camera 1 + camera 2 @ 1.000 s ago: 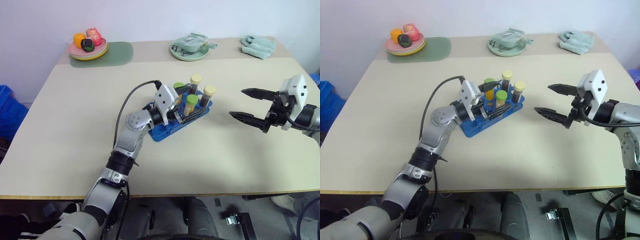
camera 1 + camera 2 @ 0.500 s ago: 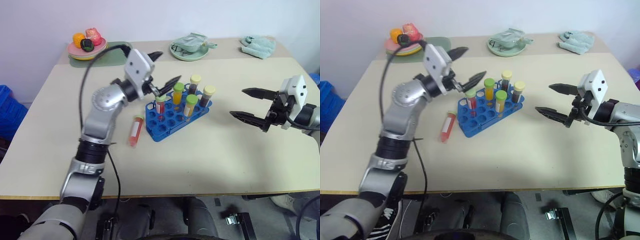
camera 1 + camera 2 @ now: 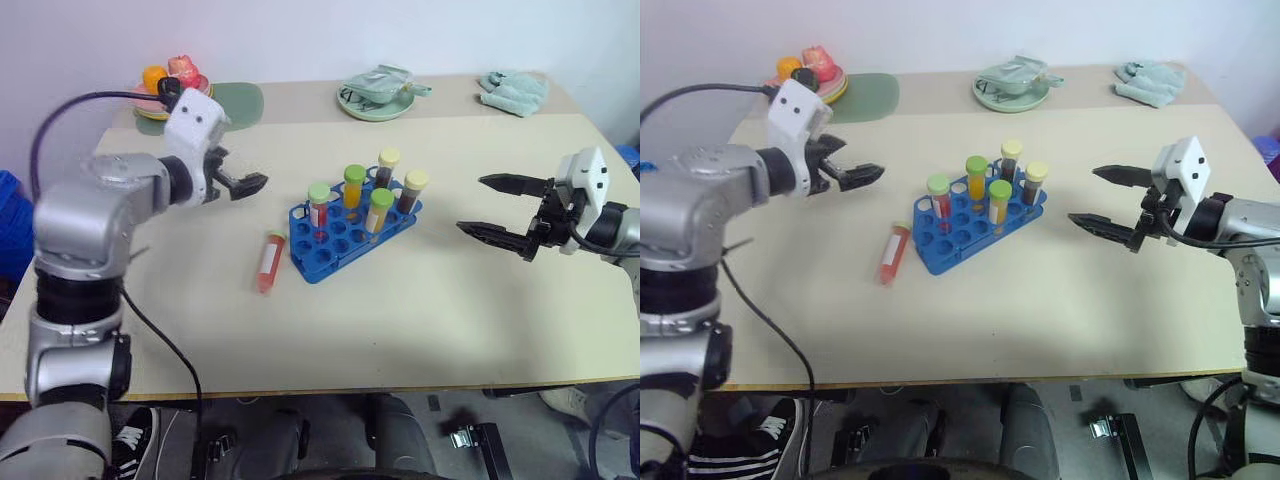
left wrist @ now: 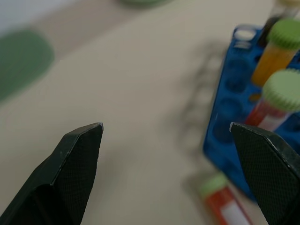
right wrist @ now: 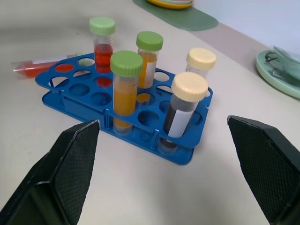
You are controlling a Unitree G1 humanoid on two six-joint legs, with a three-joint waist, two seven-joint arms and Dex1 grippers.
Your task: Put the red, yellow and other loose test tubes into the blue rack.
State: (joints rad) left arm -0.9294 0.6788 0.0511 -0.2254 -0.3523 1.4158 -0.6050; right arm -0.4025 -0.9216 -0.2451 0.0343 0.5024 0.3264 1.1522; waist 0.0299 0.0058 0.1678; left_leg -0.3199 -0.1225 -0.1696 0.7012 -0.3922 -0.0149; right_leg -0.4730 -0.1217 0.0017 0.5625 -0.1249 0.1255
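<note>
The blue rack (image 3: 345,238) stands mid-table and holds several upright tubes with green or tan caps, among them a red one (image 3: 318,203) at its left end. One loose test tube (image 3: 268,263) with red liquid and a green cap lies flat on the table just left of the rack. My left gripper (image 3: 248,184) hovers open and empty above the table, up and to the left of the rack. Off to the rack's right, my right gripper (image 3: 471,204) hangs open and empty. The right wrist view looks at the rack (image 5: 123,121) between its fingers (image 5: 70,164).
At the table's far edge are a plate of toy food (image 3: 172,86) on a green mat (image 3: 238,100), a pale green dish (image 3: 378,98) and a teal cloth (image 3: 514,92). A blue bin (image 3: 8,205) stands beyond the table's left edge.
My left gripper has pulled away from the rack, up and to the left, still open. A red green-capped tube now stands in the rack and the lying tube shows. The right gripper has kept still.
</note>
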